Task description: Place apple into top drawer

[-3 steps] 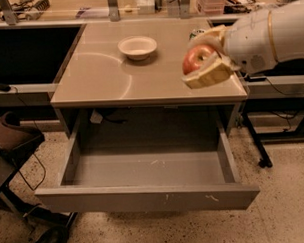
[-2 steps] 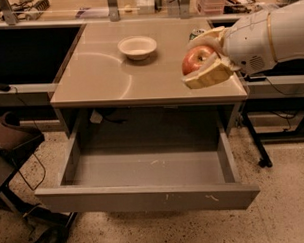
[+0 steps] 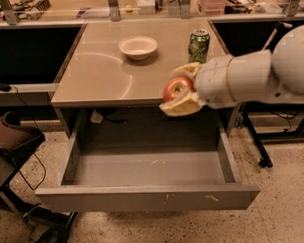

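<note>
Tool [image 3: 178,90] clamped on apple [image 3: 174,87], hovering at table [image 3: 100,70] front edge, abv open top drawer [image 3: 149,196].

— How's the light on your feed?
— Warm and rather dim, coming from overhead. I see a pale curved sheen on the tan laminate tabletop [image 3: 90,80], and the small white bowl [image 3: 138,46] throws a soft shadow on its near side.
— And the arm?
— The cream two-finger gripper [image 3: 171,90], at the table's front edge, clamps the red apple [image 3: 176,87], which catches a highlight. Under the table it's black; the open grey metal drawer [image 3: 144,196] is darker at the back. Fine detail looks soft throughout.
</note>
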Controlling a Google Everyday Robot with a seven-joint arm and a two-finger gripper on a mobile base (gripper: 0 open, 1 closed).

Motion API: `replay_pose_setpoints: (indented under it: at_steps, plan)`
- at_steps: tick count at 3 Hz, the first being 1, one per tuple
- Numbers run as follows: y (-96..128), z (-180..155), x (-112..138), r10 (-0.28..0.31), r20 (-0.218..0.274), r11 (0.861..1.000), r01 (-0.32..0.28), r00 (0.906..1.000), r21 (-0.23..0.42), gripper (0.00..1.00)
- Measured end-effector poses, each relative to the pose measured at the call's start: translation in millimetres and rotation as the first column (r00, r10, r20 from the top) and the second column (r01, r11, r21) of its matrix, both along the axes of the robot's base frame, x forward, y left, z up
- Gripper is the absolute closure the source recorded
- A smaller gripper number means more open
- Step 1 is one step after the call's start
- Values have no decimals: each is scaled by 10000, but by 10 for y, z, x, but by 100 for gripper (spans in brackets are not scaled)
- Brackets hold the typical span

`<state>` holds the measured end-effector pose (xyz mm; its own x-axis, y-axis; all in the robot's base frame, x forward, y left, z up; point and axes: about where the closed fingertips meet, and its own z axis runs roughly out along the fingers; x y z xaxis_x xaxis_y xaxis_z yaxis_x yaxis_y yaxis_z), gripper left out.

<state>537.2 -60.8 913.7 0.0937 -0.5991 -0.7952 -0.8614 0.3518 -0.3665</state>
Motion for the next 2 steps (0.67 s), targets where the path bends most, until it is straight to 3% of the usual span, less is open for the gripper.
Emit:
replay_pose_setpoints:
  at_steps: [1,2]
  plan:
    - [280,-777,54,-546,-689,9981,526,9961,-309,100]
    - [409,-1316,284,-1432,-1053,9880,1359,9841,-738,100]
